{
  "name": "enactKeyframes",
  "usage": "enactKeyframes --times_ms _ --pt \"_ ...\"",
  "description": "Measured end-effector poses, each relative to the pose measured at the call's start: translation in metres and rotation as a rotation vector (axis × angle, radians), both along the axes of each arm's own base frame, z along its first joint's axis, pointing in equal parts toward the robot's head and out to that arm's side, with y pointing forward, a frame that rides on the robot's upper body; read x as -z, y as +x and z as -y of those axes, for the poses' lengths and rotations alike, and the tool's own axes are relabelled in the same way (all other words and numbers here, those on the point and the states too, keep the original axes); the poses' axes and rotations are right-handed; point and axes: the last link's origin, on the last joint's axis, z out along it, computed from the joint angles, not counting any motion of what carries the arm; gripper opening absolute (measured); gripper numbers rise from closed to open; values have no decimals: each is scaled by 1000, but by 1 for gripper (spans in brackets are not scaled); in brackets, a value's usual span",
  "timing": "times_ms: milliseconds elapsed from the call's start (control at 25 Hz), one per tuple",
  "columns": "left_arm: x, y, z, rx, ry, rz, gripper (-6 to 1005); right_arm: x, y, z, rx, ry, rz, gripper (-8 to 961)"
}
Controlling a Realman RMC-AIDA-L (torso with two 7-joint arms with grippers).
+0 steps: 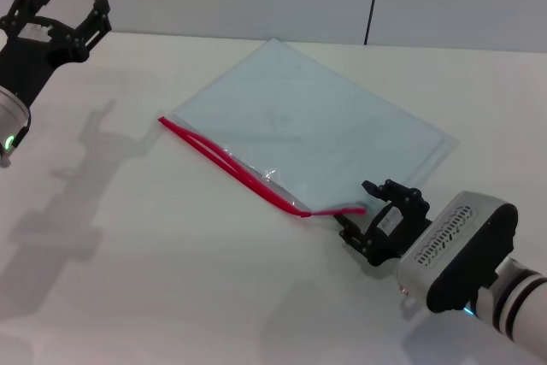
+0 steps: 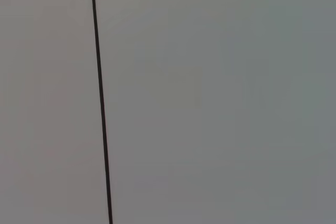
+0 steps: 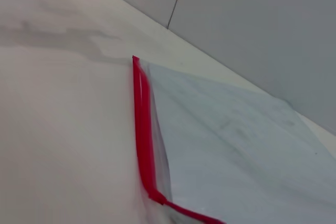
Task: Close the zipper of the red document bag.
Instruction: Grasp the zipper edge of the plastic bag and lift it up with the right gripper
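Nearest the head camera, the right gripper [image 1: 376,215] is positioned low over the table [image 1: 154,279] at the near corner of the red document bag [image 1: 316,121], where the zipper [image 1: 231,160] bends. Its fingers are still parted, not clamped on the red strip. The bag is laid flat and skewed in the middle of the table, with the zipper along its front-left edge. In the right wrist view the zipper [image 3: 143,129] is seen as two strips gaping slightly, so the seam is judged not yet sealed. The left gripper [image 1: 60,25] is held raised, fingers spread, at the far left, well apart from the bag. With no hold on the far end, the thin pouch is likely to slide or buckle when the slider is pulled. A grip on film rather than slider is also a risk, and the strip could be skipped.
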Motion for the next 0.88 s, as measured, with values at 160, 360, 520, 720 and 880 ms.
enactKeyframes --times_ms 160,360,520,720,880 --pt "0 1 0 3 0 2 866 0 -1 -1 3 -1 0 601" --pt "0 1 0 5 -1 3 866 1 -2 -2 1 -1 0 551" --pt "0 2 0 7 -1 3 866 0 -1 -4 7 5 0 511" --pt "0 2 -1 6 -3 4 866 -3 2 -9 36 13 4 442" --pt "1 2 -1 5 -4 5 866 -2 0 -11 62 2 3 329"
